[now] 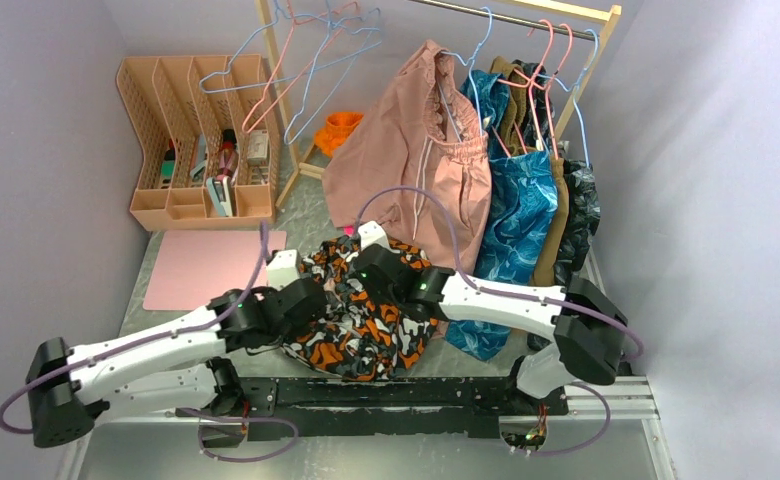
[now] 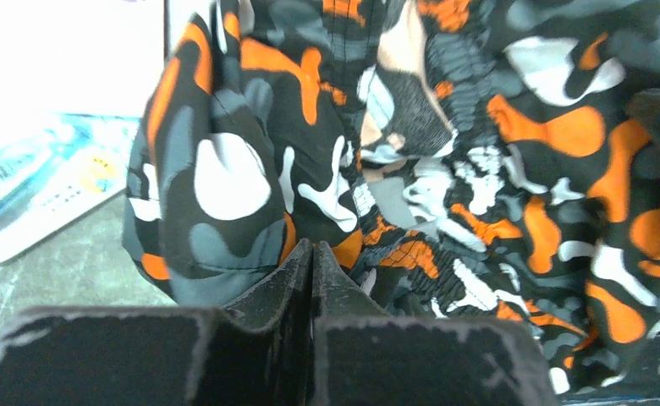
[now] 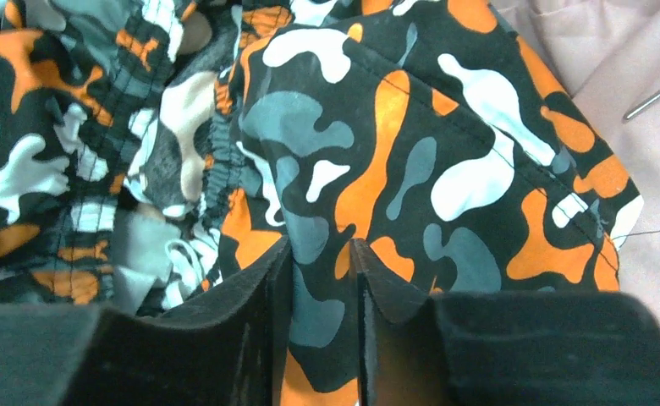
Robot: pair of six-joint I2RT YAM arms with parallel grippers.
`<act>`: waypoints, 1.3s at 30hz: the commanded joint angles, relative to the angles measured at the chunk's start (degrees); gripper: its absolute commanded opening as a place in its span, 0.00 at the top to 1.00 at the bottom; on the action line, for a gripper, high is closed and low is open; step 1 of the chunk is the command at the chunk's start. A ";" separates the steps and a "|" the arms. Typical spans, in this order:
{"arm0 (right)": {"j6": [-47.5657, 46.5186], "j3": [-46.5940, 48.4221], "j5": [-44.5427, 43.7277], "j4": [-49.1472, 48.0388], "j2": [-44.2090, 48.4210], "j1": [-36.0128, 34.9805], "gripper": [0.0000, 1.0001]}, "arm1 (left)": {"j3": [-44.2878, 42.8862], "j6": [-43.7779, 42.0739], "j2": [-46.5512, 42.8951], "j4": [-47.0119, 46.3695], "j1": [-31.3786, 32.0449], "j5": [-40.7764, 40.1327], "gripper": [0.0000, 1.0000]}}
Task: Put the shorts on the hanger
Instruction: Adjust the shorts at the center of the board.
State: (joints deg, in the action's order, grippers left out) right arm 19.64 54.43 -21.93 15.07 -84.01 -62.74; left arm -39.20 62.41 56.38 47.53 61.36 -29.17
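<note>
at the middle of the table (image 1: 301,212), just beyond the arm bases, the shorts (image 1: 366,322) are shown lying in a crumpled heap, their orange, black, white and grey print uppermost. the heap is entered from the left by the left gripper (image 2: 312,247) and from the right by the right gripper (image 3: 321,247); the two wrists are seen close together over its far half. in the left wrist view the fingers (image 2: 276,279) are pressed together with no gap, and a raised fold of the shorts is caught at their tips. in the right wrist view the fingers (image 3: 255,288) are set a narrow way apart, and a fold of the shorts is seen through the slot between them, not yet pinched.

behind the heap, a dusty-pink garment (image 1: 406,150) and a blue leaf-print garment (image 1: 518,210) are hung from a rail (image 1: 511,16) at the far right, with darker garments beside them. the lower edge of the pink garment is met by the far edge of the shorts. at the far left a light-blue hanger (image 1: 234,62) is hung empty among pink hangers (image 1: 296,75), well apart from the shorts. a peach desk organiser (image 1: 196,140) is stood at the far left, and a pink mat (image 1: 201,268) is laid on the table just left of the shorts.
</note>
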 commanded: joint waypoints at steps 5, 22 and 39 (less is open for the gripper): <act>-4.77 11.09 -5.87 0.68 1.98 2.18 1.00 | -10.56 -6.61 -10.84 2.97 -0.22 -16.90 0.93; -0.25 5.61 -13.94 5.83 22.97 3.34 1.00 | -14.28 -15.73 -14.41 -4.44 -0.46 -17.84 0.91; -6.99 5.69 5.19 14.58 23.59 1.70 0.38 | -0.52 -5.75 -19.58 -6.28 -0.45 -10.91 0.80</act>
State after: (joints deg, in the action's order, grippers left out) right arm 15.40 58.33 -23.31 30.33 -56.82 -59.70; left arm -40.18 54.59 36.67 42.41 61.12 -41.63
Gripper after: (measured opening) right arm 0.613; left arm 0.177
